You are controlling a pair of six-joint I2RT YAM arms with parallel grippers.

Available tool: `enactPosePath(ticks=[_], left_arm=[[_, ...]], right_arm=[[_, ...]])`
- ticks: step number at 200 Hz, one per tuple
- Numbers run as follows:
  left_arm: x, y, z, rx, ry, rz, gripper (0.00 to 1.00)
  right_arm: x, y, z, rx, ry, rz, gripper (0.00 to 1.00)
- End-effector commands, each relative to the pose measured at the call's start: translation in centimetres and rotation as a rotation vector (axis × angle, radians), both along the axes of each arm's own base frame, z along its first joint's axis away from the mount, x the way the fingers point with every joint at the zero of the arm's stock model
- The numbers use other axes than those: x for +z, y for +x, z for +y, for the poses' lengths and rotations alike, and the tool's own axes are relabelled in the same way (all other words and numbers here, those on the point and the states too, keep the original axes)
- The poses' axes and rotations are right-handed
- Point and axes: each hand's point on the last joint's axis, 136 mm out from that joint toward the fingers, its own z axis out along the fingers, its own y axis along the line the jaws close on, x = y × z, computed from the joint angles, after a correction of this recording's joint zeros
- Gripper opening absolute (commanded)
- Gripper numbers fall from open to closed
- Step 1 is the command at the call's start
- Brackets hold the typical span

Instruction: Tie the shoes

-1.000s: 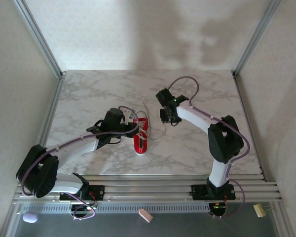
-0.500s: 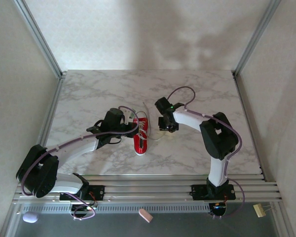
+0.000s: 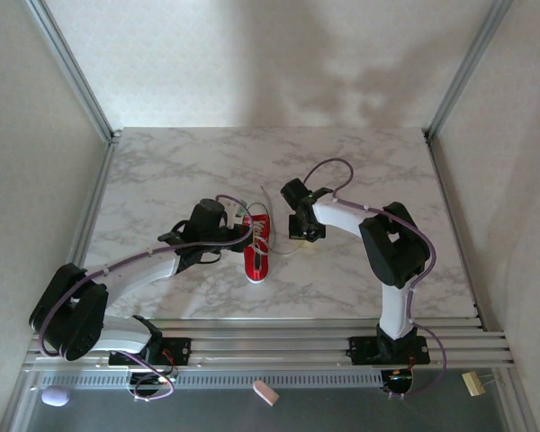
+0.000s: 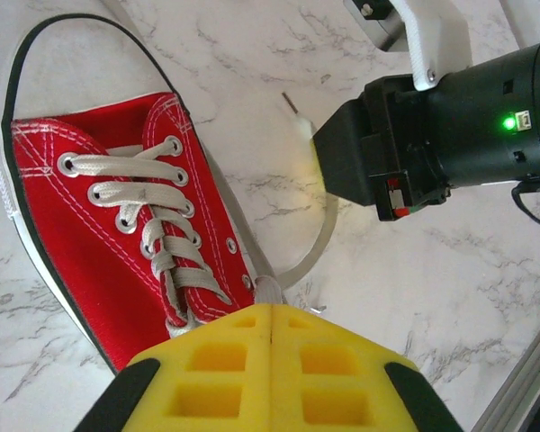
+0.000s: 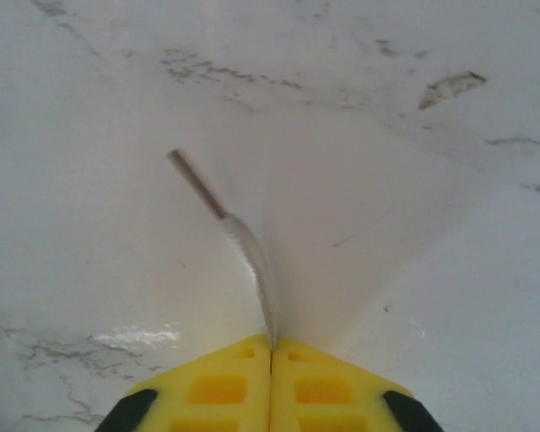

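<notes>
White lace end (image 5: 247, 261) now pinched between right fingers (image 5: 207, 389), nearer red sneaker (image 4: 90, 225)

Both arms reach forward, elbows bent inward; left hand (image 4: 270, 310) closed tight; right hand (image 5: 270, 342) pinched on a lace end (image 5: 247, 252).

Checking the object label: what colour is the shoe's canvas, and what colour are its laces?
The shoe is red canvas with off-white laces; this shows best in the left wrist view.

Small red canvas sneaker (image 4: 99, 243) with white laces (image 4: 117, 192) and white rubber sole; white marble-look tabletop (image 3: 162, 171) veined grey; right gripper (image 5: 270, 351) with yellow pads (image 5: 207, 391).
</notes>
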Motion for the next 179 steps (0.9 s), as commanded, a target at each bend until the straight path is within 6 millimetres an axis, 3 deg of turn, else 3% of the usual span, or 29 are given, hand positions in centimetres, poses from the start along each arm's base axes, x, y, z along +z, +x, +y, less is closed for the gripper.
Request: enactPosePath(ticks=[1,32,87,103,155,179], left_arm=[[0.6,-0.2,-0.3,0.004,-0.032,-0.015,0.0],[0.5,0.0,-0.2,0.03,-0.042,-0.013,0.0],[1.0,0.3,-0.1,0.055,-0.082,-0.022,0.0],[1.0,0.4,0.0,0.066,-0.081,-0.024,0.0],[1.2,0.6,0.2,0.078,-0.097,-0.027,0.0],[1.4,0.5,0.0,0.069,-0.106,-0.029,0.0]], right_arm=[[1.0,-0.1,0.9,0.037,0.02,-0.051,0.0],[4.6,-0.7,2.1,0.18,0.099,-0.261,0.0],[8.6,-4.9,4.6,0.448,0.341,-0.434,0.0],[9.4,-6.9,5.7,0.538,0.392,-0.483,0.0],[9.1,-11.4,7.2,0.664,0.552,-0.382,0.0],[8.2,-12.0,7.9,0.669,0.583,-0.319,0.0]])
